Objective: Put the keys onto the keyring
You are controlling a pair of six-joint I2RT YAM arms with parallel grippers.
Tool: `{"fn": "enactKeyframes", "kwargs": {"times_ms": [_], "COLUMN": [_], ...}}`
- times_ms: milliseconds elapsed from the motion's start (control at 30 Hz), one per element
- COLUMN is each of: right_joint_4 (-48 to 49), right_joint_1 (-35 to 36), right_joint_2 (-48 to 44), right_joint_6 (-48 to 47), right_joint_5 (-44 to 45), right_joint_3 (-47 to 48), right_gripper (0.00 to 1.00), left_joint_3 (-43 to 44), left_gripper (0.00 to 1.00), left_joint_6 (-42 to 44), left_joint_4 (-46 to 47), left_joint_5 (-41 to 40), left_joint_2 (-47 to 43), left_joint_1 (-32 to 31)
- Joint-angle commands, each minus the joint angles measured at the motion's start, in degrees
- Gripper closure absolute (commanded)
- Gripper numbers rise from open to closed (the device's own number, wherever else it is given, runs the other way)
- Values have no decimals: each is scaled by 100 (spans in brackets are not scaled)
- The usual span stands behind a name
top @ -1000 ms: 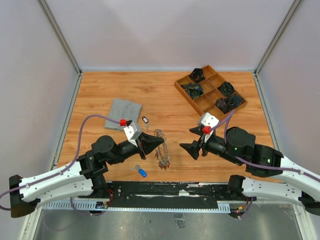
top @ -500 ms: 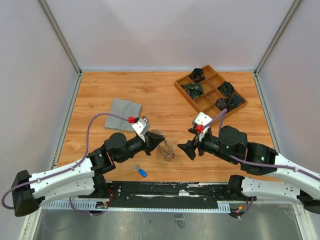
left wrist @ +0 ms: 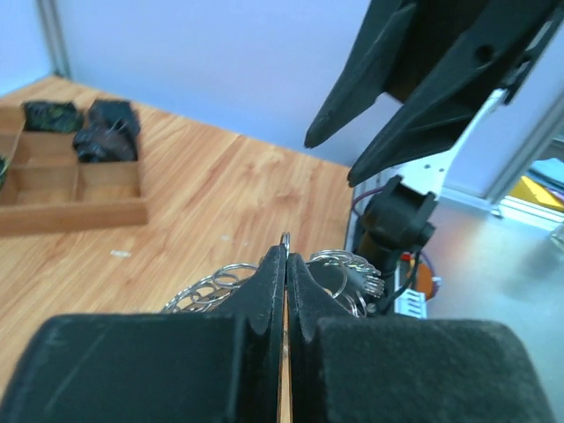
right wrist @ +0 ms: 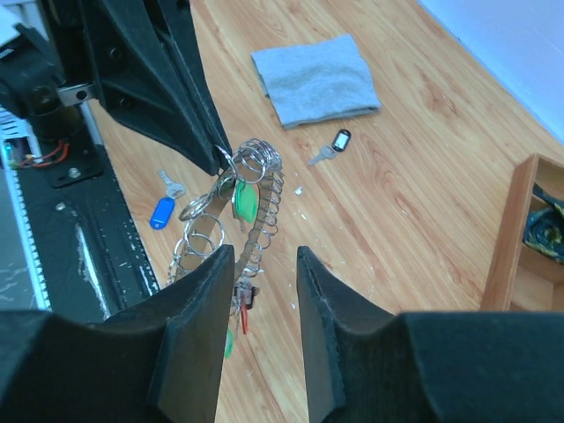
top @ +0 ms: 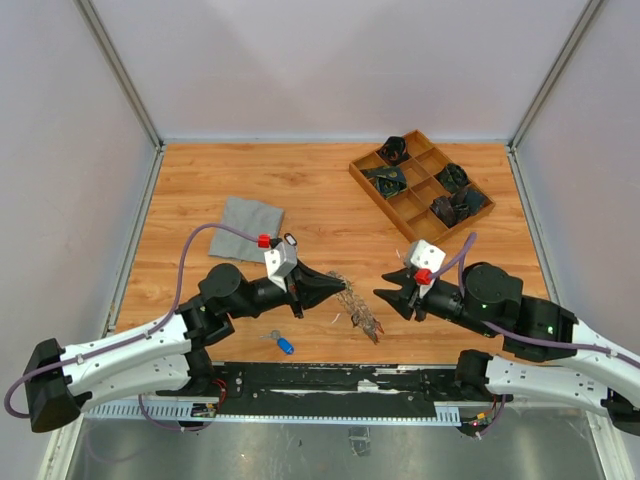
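Note:
The keyring [top: 362, 312], a long loop of coiled metal wire with a few coloured tags, hangs between the arms. My left gripper [top: 338, 290] is shut on its upper edge; in the left wrist view the wire [left wrist: 285, 238] pokes out above the closed fingertips [left wrist: 275, 264]. In the right wrist view the keyring [right wrist: 256, 211] carries a green tag [right wrist: 245, 199]. My right gripper [right wrist: 264, 256] stands open just right of it, nothing between its fingers. A loose blue-tagged key [top: 283, 344] lies near the front edge. A black-tagged key [right wrist: 335, 143] lies by the cloth.
A grey cloth [top: 250, 215] lies at the left rear of the wooden table. A wooden compartment tray [top: 372, 186] holding dark items stands at the back right. The black base rail [top: 330, 380] runs along the front edge.
My left gripper has carried the keyring to the right, and it now hangs lower and more stretched out. My right gripper has shifted slightly right and its jaws have narrowed.

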Motion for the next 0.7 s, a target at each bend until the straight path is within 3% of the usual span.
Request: {"fn": "enactKeyframes", "kwargs": {"times_ms": [0, 200, 400, 667], "right_joint_4": [460, 990, 1745, 1770], "right_joint_1": [-17, -17, -13, -17], "right_joint_2": [-250, -135, -175, -118], "right_joint_6": [-445, -388, -365, -328], "right_joint_5": [-707, -1656, -1831, -2348], "right_joint_3": [-133, -220, -442, -264], "right_gripper": [65, 65, 68, 72], "left_joint_3": [268, 445, 665, 914], "left_gripper": [99, 99, 99, 100], "left_joint_6": [-102, -196, -207, -202], "left_joint_4": [780, 952, 962, 956], "left_joint_5": [731, 1179, 1524, 1875], "left_joint_2": [-256, -192, -103, -13], "left_joint_1": [15, 18, 19, 14]}}
